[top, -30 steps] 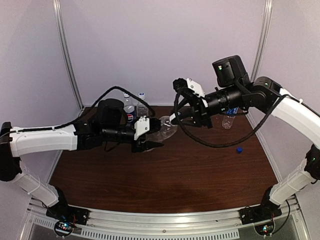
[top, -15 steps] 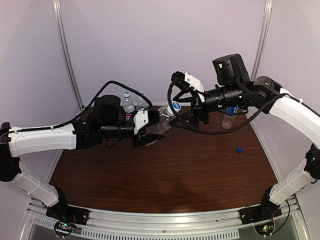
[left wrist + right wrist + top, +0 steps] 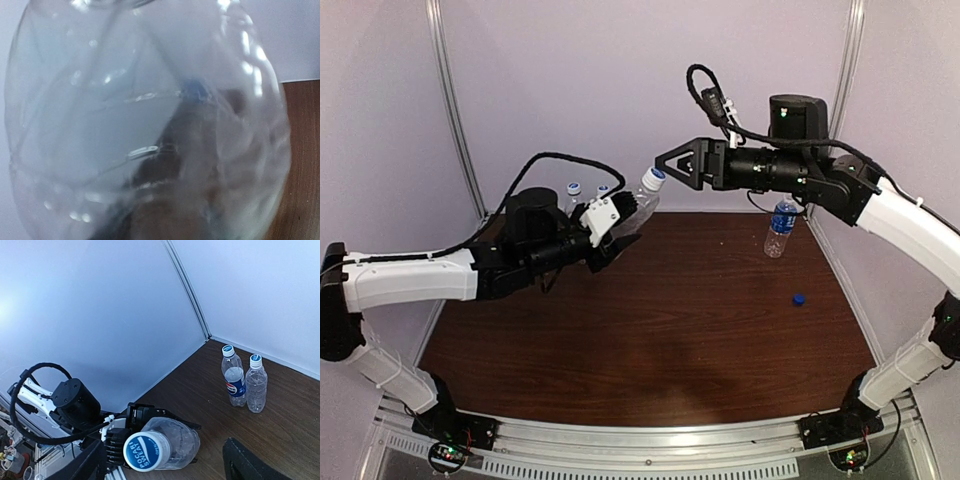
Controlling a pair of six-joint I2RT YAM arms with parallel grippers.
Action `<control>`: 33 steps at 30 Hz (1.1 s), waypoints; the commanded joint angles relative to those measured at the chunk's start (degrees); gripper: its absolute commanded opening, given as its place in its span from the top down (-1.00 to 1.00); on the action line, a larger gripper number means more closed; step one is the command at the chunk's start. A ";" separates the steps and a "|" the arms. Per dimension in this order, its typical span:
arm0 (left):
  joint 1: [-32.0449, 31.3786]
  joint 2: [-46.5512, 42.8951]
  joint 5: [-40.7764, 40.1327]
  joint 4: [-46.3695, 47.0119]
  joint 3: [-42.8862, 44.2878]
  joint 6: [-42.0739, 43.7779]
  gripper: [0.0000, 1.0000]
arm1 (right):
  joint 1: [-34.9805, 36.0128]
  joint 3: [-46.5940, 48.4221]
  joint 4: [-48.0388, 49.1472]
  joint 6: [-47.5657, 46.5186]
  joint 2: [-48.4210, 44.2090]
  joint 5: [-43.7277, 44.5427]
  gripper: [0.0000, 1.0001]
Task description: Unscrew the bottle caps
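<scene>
A clear plastic bottle (image 3: 636, 207) is held tilted above the tabletop (image 3: 670, 340) by the left jaws, which are closed on its body. Its white, blue-centred screw cap (image 3: 145, 451) is faced by the right jaws, spread wide and clear of it. A Pepsi-labelled bottle (image 3: 234, 382) and a plain clear bottle (image 3: 256, 383) are stood by the far edge, and a blue-labelled bottle (image 3: 779, 228) near the far right corner. A dark blue cap (image 3: 799, 298) is laid near the right edge.

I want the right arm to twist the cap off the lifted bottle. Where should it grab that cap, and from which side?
Grip the cap by its round side wall, one finger on each side. Come in head-on along the bottle's long axis: the left gripper holds the bottle tilted, with the cap's flat face pointing at the open right gripper, so the side wall likely sits between its fingers.
</scene>
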 commanded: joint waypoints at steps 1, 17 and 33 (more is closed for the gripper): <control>0.19 1.49 -4.06 2.53 0.37 -1.09 0.05 | 0.23 1.09 2.23 3.33 2.18 0.94 -0.63; 0.19 1.99 -5.35 1.60 0.98 -1.07 0.05 | 0.24 3.51 -0.03 0.53 5.77 -1.32 0.44; 0.17 1.67 -6.26 0.94 1.15 -0.43 0.05 | 0.19 6.37 -6.97 -2.99 7.01 -2.21 0.58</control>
